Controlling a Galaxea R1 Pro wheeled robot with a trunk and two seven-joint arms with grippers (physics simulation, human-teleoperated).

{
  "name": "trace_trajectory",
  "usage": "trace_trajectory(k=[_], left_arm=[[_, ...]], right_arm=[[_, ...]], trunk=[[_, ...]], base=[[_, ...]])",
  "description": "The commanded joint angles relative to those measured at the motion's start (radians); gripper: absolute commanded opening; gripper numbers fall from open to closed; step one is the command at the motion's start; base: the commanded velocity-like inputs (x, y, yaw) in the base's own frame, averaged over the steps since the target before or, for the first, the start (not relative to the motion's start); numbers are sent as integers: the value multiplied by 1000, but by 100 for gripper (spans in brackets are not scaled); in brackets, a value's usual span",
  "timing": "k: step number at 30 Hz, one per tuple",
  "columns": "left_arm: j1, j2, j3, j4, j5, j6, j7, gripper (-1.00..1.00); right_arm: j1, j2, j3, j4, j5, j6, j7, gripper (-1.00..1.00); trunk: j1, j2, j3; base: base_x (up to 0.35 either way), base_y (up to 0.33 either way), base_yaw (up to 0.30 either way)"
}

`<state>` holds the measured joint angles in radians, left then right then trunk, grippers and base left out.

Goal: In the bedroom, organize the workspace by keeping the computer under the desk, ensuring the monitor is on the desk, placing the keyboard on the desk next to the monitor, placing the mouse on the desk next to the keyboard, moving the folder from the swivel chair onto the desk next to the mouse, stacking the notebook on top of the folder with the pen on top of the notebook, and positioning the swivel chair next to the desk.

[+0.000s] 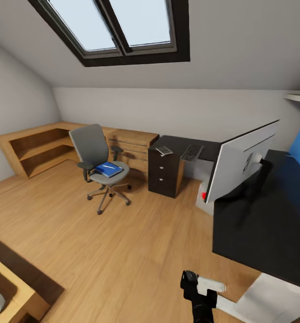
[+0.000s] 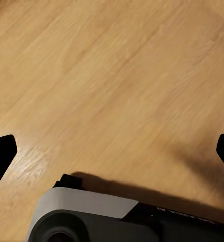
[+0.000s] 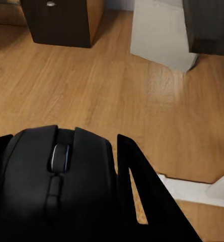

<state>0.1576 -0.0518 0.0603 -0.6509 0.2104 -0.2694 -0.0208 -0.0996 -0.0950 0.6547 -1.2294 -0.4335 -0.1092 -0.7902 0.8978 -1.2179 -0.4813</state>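
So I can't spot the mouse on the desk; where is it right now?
The mouse is in the right wrist view, held between the right gripper's fingers above the wooden floor, short of the dark drawer cabinet.

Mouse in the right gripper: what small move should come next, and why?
Probably carry the mouse toward the desk and set it beside the keyboard. The right gripper is shut on the mouse above bare wooden floor, away from the desk. The folder lies on the swivel chair, so the mouse's spot should be settled first.
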Motion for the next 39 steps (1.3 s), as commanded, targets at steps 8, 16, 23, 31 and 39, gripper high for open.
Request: trace_trajectory(k=[8,16,23,31,39], left_arm=[[0,-1,1,-1,7,1,-2,100],[0,-2,1,23,7,2,-2,100],[0,-2,1,29,3,2,-2,100],[0,-2,1,30,3,1,-3,100],[0,-2,1,30,3,1,-4,100]], right_arm=[[-1,0,11,15,-9,-28,-2,-100],[-2,0,23,36,-4,-40,-1,-100],[-2,0,28,64,-2,-73,0,-100],[-1,1,29,95,-2,-98,1,-100],[-2,7,26,161,0,-125,6,-100]], trunk=[[0,-1,-1],[0,-1,4],[0,-1,15],[0,-1,27],[0,-1,38]], base=[[233,271,245],[293,184,39],[113,20,1],[174,39,0],[318,83,-32]])
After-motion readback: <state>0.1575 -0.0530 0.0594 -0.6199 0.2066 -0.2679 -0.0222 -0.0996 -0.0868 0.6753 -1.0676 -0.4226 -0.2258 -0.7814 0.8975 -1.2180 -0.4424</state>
